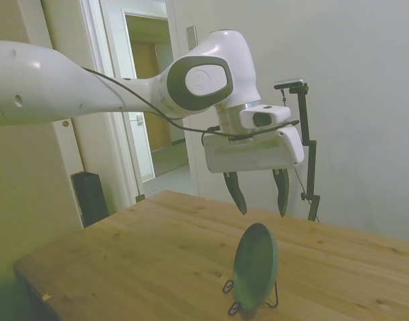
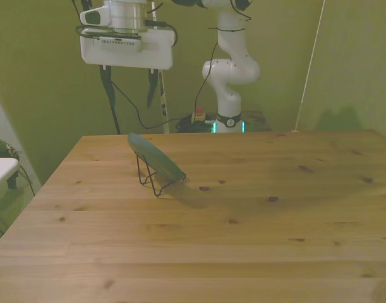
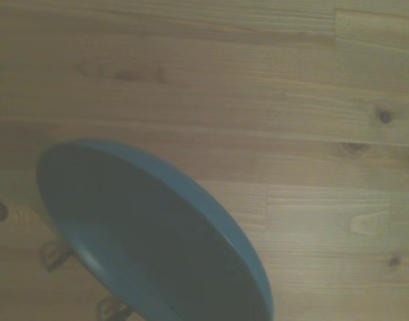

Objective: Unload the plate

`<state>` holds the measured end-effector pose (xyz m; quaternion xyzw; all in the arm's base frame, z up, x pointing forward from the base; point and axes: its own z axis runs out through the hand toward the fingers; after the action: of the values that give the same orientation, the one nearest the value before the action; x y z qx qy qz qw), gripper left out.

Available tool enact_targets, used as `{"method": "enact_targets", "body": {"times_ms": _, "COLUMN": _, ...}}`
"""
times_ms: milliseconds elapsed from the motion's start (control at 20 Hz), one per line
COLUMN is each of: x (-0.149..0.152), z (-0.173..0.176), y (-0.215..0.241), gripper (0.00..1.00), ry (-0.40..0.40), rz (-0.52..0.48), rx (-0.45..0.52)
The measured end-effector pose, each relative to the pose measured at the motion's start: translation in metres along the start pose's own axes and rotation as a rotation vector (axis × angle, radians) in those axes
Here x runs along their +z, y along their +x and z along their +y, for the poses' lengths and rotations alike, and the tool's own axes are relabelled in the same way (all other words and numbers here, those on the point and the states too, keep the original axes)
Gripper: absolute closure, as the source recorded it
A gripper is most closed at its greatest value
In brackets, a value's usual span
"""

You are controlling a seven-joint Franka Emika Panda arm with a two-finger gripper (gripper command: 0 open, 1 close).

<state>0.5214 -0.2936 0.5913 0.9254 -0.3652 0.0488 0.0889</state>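
Observation:
The grey-green plate [image 1: 255, 265] stands tilted on edge in a thin black wire stand [image 1: 239, 302] on the wooden table [image 1: 144, 254]. In the front view the plate [image 2: 156, 160] leans in the stand [image 2: 151, 179] toward the front view's left half. My gripper [image 1: 260, 204] hangs open well above the plate, apart from it, with nothing between its dark fingers [image 1: 235, 192]. In the front view the gripper [image 2: 128, 91] sits high above the plate's upper rim. The wrist view looks down on the plate [image 3: 144, 234] and the table [image 3: 258, 80].
A pale doorway [image 1: 150, 100] and a dark box [image 1: 90, 197] stand beyond the table's far side in the side view. The robot's base [image 2: 229, 120] stands behind the table's far edge.

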Motion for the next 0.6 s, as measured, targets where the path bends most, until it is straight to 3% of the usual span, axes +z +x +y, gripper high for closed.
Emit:
{"method": "enact_targets", "body": {"times_ms": 250, "x": 0.015, "z": -0.033, "y": -0.006, "gripper": 0.0, "ry": -0.078, "rz": 0.062, "rx": -0.142}}
{"method": "enact_targets", "body": {"times_ms": 600, "x": 0.033, "z": -0.032, "y": -0.033, "gripper": 0.0, "ry": -0.016, "rz": 0.157, "rx": -0.233}}
